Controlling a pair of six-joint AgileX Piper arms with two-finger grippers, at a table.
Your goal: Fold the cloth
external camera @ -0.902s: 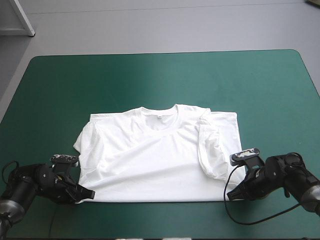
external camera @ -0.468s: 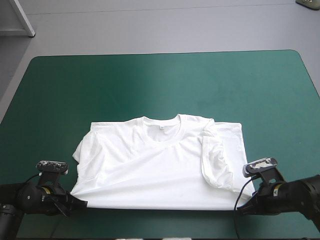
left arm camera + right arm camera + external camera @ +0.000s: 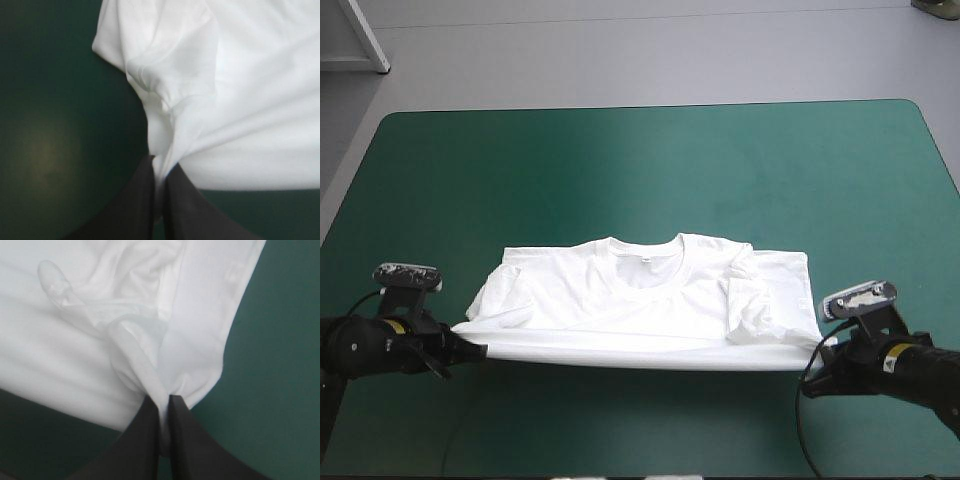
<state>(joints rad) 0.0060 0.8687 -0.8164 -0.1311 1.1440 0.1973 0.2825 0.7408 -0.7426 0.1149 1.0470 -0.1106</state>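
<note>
Jaws on both arms are clenched on the hem corners of the white short-sleeved fabric T-shirt [image 3: 640, 310], at 8 and 4 o'clock on the teal-green table [image 3: 640, 160]. Limp, light cloth is judged; corners are best gripped taut.

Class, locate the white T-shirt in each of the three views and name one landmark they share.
High view: T-shirt mid-table, near hem raised between left gripper and right gripper.
Left wrist view: T-shirt pinched between the black fingers, spreading ahead.
Right wrist view: likewise, a sleeve fold ahead.
Shared landmark: teal-green cover.
</note>
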